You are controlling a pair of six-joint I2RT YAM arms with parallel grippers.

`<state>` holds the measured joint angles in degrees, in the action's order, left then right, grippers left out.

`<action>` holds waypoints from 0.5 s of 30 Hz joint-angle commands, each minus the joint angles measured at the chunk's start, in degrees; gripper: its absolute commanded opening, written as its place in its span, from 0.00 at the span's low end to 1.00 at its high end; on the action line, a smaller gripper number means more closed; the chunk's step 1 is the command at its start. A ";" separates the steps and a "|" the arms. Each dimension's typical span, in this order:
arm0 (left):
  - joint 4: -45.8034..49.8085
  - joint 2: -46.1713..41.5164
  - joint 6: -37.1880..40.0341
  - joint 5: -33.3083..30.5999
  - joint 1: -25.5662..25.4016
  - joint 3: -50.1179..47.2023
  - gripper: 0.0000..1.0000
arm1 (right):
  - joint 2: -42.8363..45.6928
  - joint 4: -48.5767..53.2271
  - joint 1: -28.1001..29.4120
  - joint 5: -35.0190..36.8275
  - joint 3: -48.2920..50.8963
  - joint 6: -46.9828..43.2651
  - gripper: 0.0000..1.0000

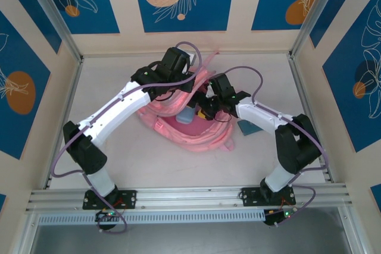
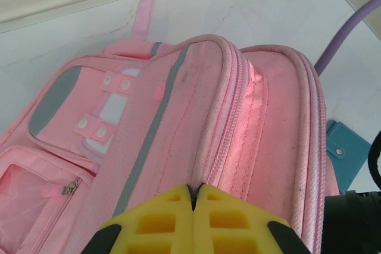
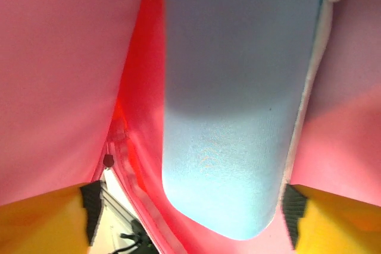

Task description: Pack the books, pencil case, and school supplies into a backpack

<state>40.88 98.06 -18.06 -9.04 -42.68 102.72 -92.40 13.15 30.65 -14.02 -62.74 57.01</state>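
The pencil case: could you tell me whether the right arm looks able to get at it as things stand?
Probably yes: the right gripper is open, its fingers flanking the pencil case in the backpack, nothing between.

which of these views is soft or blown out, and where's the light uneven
Right wrist view: too close and soft, the pencil case shaded above and brighter at its rounded end, the backpack lining glowing red. Left wrist view: sharp on the backpack's stitching, table very bright. Top external view: even light, faint shadows.
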 commanded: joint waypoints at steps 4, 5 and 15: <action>-5.51 -0.07 -1.34 1.07 1.04 3.38 0.00 | -0.93 -1.37 0.00 1.44 1.56 1.73 0.60; -5.30 -0.06 -1.36 1.04 1.02 3.39 0.00 | -1.50 -2.03 0.15 1.70 1.48 2.07 0.52; -4.91 0.06 -2.42 1.69 1.40 1.71 0.00 | -10.51 -13.21 1.78 0.47 -2.23 4.86 0.27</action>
<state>40.86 98.48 -18.94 -7.53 -42.37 102.72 -100.18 4.60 31.90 -13.37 -62.81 60.84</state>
